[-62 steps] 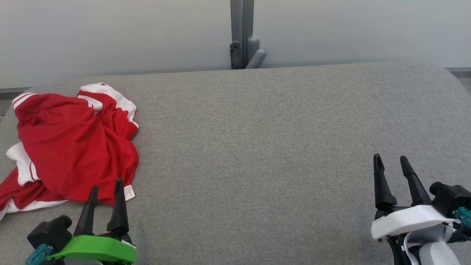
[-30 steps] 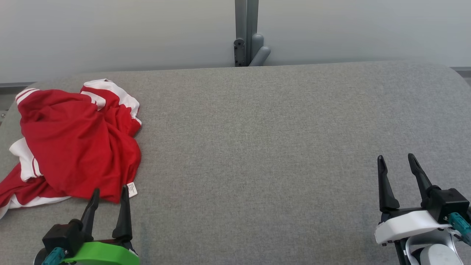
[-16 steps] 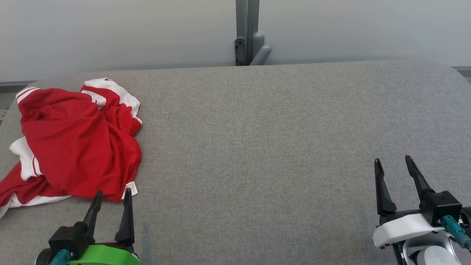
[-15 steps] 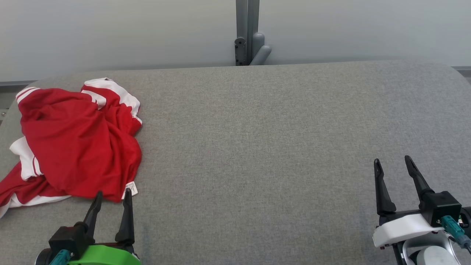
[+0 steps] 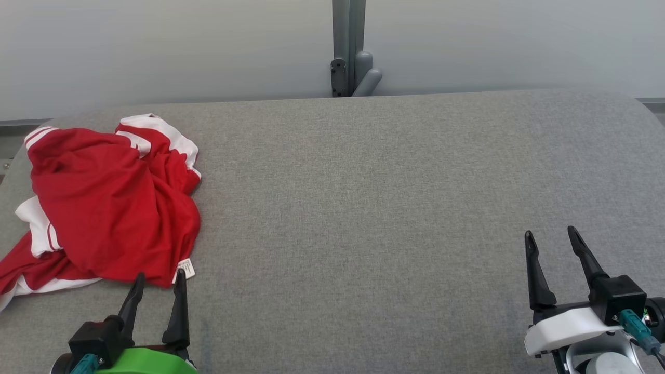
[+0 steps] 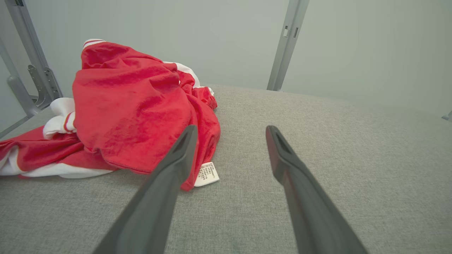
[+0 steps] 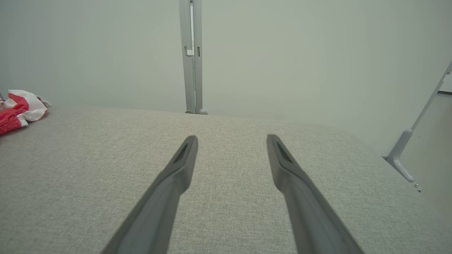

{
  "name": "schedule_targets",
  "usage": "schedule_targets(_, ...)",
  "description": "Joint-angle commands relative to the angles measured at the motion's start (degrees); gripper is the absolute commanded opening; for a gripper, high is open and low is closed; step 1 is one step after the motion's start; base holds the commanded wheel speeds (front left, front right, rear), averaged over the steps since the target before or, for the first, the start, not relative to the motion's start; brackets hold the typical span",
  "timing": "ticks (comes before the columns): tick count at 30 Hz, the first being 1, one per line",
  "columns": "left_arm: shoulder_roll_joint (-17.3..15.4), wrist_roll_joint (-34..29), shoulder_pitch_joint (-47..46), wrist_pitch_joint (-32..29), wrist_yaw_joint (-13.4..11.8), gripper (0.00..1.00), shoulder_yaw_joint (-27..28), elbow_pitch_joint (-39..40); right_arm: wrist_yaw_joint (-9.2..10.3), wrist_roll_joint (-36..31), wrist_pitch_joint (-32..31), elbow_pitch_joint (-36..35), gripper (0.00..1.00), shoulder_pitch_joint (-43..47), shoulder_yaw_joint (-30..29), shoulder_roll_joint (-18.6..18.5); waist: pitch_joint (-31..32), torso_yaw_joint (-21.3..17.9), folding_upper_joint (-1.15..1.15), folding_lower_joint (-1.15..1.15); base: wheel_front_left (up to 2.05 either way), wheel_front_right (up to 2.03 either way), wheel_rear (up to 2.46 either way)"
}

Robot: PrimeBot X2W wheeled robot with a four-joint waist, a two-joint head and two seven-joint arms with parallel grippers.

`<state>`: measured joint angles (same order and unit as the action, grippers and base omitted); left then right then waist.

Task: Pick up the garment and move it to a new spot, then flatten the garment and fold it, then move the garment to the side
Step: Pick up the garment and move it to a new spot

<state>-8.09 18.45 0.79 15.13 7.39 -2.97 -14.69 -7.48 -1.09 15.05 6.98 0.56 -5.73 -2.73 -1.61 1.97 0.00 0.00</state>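
Item: garment (image 5: pixel 109 208), red with white trim, heaped at 9 o'clock on the grey worktop (image 5: pixel 374 208). White care label (image 5: pixel 186 268) at its near hem.
Left gripper (image 5: pixel 160 274): fingers spread, empty, tips just short of that hem.
Right gripper (image 5: pixel 550 231): fingers spread, empty, at 4 o'clock, well apart.
Handling: advance toward 12 o'clock, pinch a thick fold rather than the label, and lift clear before carrying.
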Motion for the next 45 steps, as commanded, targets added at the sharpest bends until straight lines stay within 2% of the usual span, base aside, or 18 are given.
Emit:
schedule_targets(1,-0.4,0.2,-0.1,0.0,0.2,1.00,0.1,0.0,-0.02,0.2,0.2,0.0,1.00,0.4,0.0,-0.3,0.1,0.0,0.00,0.00,0.00,0.00,0.00)
schedule_targets(6,-0.4,-0.1,-0.3,0.0,0.2,1.00,-0.1,0.0,-0.02,0.3,0.2,-0.2,1.00,0.6,0.0,-0.3,0.2,0.9,0.00,0.00,0.00,0.00,0.00)
schedule_targets(11,-0.4,-0.4,-0.4,0.0,0.2,1.00,0.0,-0.2,-0.01,0.3,0.2,-0.2,1.00,1.2,0.4,-0.3,0.6,3.6,0.00,0.00,0.00,0.00,0.00)
schedule_targets(20,-0.3,-0.6,0.6,0.0,0.2,1.00,0.8,-0.6,-0.01,0.4,0.2,0.2,1.00,1.1,1.9,-0.3,1.3,12.8,0.00,0.00,0.00,0.00,0.00)
schedule_targets(21,-0.3,-0.6,0.6,0.0,0.2,1.00,0.8,-0.6,-0.01,0.4,0.2,0.2,1.00,1.1,1.9,-0.3,1.3,12.8,0.00,0.00,0.00,0.00,0.00)
schedule_targets(22,-0.2,-0.6,1.0,0.0,0.2,1.00,1.1,-0.7,-0.01,0.6,0.2,0.4,1.00,1.0,2.2,-0.3,1.5,15.0,0.00,0.00,0.00,0.00,0.00)
schedule_targets(28,-0.1,-0.5,1.8,0.0,0.2,1.00,2.9,-0.5,-0.01,1.1,0.2,0.9,1.00,0.1,4.1,-0.3,1.3,19.3,0.00,0.00,0.00,0.00,0.00)
schedule_targets(35,0.2,-0.3,2.0,0.0,0.2,1.00,4.0,0.0,-0.01,1.3,0.2,1.3,1.00,-0.8,5.0,-0.3,0.6,20.6,0.00,0.00,0.00,0.00,0.00)
schedule_targets(40,0.7,0.2,0.6,0.0,0.2,1.00,3.7,-0.5,-0.01,1.1,0.2,1.3,1.00,-1.3,5.4,-0.3,-0.6,19.5,0.00,0.00,0.00,0.00,0.00)
schedule_targets(45,0.3,1.3,-4.5,-0.1,0.2,1.00,1.2,-5.1,-0.01,0.4,0.2,1.2,1.00,-2.1,5.3,-0.3,-2.9,18.0,0.00,0.00,0.00,0.00,0.00)
